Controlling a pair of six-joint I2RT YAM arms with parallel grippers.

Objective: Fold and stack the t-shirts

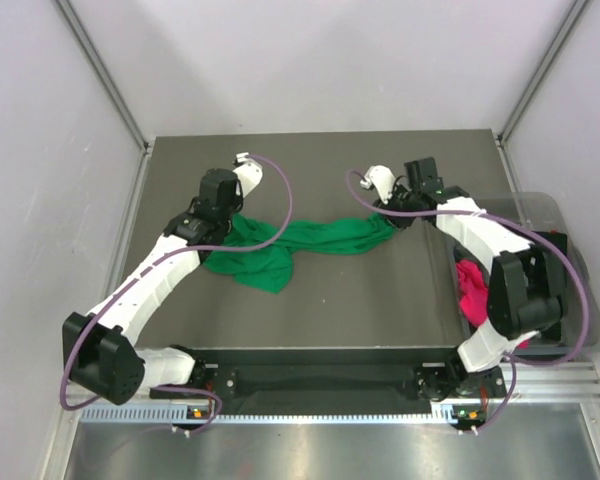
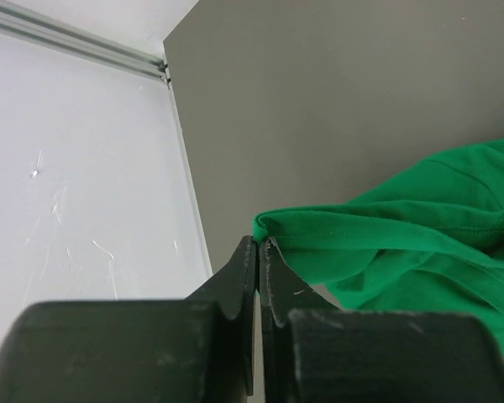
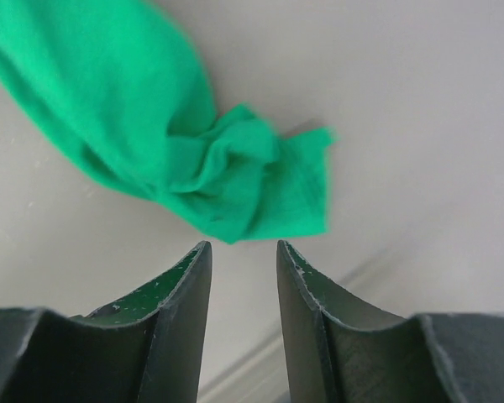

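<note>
Only overhead shows a pink t-shirt (image 1: pixel 472 290) (right); left jaws pinch the green t-shirt (image 2: pixel 403 243), right jaws gape.

A dark grey table (image 1: pixel 380 300) carries a stretched, bunched green t-shirt (image 1: pixel 320 238) near its middle.

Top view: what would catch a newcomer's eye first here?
A bright green shirt lies strung out across the middle of the table. The left gripper is shut on one end; the right gripper stands open just short of the other. A pink shirt sits by the right edge.
</note>
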